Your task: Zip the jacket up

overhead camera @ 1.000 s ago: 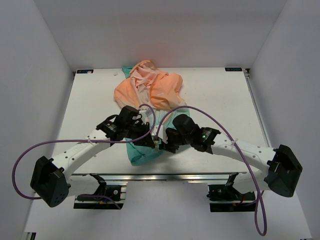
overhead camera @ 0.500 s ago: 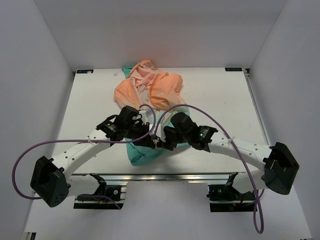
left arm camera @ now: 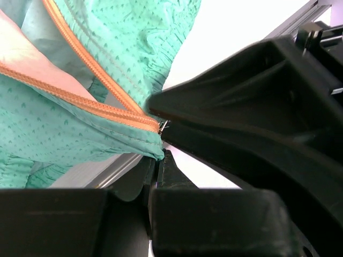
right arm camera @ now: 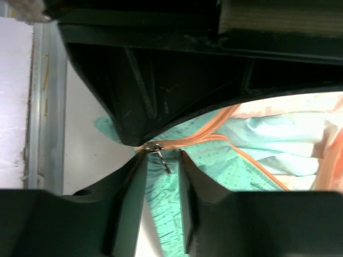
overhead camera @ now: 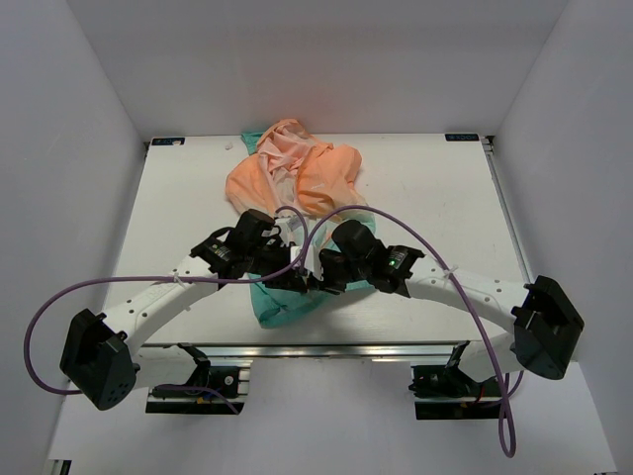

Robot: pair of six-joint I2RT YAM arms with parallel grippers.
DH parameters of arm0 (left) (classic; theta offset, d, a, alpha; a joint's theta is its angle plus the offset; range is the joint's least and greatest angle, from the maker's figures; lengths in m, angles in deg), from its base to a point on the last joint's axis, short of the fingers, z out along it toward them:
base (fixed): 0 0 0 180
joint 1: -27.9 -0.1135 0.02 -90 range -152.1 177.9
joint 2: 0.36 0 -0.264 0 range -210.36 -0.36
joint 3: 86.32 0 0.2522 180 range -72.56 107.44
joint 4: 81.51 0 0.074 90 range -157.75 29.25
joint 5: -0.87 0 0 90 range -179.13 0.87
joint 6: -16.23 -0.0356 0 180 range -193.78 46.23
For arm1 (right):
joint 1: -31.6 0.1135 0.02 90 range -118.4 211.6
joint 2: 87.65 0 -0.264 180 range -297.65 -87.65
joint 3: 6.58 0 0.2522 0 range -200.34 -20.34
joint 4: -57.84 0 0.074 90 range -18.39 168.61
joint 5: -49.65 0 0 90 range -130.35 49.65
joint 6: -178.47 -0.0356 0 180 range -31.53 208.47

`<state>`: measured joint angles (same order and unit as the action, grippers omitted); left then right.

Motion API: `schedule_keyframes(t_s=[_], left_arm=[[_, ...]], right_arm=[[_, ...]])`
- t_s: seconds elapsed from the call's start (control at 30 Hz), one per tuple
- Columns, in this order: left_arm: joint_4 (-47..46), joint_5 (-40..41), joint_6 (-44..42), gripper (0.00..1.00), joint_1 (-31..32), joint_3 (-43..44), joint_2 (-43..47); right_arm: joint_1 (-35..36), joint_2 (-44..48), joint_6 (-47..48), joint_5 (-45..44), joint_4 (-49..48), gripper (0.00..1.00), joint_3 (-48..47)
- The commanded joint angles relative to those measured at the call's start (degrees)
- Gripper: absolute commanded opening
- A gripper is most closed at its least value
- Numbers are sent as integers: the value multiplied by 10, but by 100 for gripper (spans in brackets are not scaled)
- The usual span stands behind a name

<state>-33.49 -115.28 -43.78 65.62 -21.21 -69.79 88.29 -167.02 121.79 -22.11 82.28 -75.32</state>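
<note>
The jacket [overhead camera: 295, 178] is lying crumpled on the surface [overhead camera: 435, 188], its zipper [left arm camera: 96, 107] joined only at the near hem where the slider [right arm camera: 152, 147] is sitting, the left jaws gripping that hem, the right jaws standing apart around the pull [right arm camera: 164, 164], so nearly all the zipping is remaining.

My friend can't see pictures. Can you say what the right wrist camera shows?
The right gripper has a finger on each side of the little metal zipper pull, not pinching it. Just above, the left gripper holds the teal jacket where the orange zipper ends.
</note>
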Motion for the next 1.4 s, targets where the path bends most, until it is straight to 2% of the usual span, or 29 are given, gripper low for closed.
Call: schedule_keyframes(t_s=[0.0,0.13,0.27,0.7,0.77,0.83,0.97,1.0,1.17,1.37], left_arm=[[-9,-8,-3,0,3,2,10],[-9,-9,-2,0,3,2,10],[-9,-12,-2,0,3,3,10],[-11,-25,-7,0,3,2,3],[-11,-24,-7,0,3,2,-2],[-9,-24,-7,0,3,2,-4],[6,-16,-8,0,3,3,-9],[8,-14,-8,0,3,2,-8],[14,-10,-2,0,3,-7,-10],[24,-14,3,0,3,-15,-13]], right_arm=[[0,-3,5,13,15,34,-29],[0,-4,3,8,19,16,-29],[0,-5,3,3,19,12,-28],[-1,-1,1,5,15,11,-28],[0,-1,2,9,16,0,-29],[0,-2,-7,-1,9,0,-28],[0,-3,-76,-93,-35,0,-29],[0,-4,-94,-140,-42,0,-37],[-1,-22,-198,-232,-16,0,-81],[0,-34,-251,-355,-2,0,-109]])
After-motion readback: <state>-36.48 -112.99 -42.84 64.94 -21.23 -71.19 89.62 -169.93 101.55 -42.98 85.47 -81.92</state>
